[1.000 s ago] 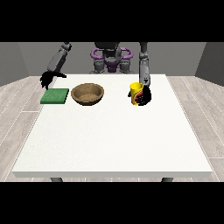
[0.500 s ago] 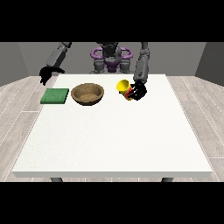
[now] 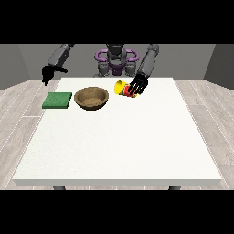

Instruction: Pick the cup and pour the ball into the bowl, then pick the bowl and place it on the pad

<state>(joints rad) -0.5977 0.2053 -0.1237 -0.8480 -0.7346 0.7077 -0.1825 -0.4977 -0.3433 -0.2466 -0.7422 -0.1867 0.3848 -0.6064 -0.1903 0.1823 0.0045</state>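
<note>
Front view: cup (image 3: 120,87) partly behind robot hand (image 3: 138,85)

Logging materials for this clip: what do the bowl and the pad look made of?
The bowl looks like wood or woven fibre: matte brown, grainy inside. The pad looks like felt or foam: flat, matte green, no shine. Neither is certain from this view.

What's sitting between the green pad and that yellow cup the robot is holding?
The brown bowl lies between the green pad and the tilted yellow cup, as the front view shows. The hand at the view's right holds the cup.
</note>
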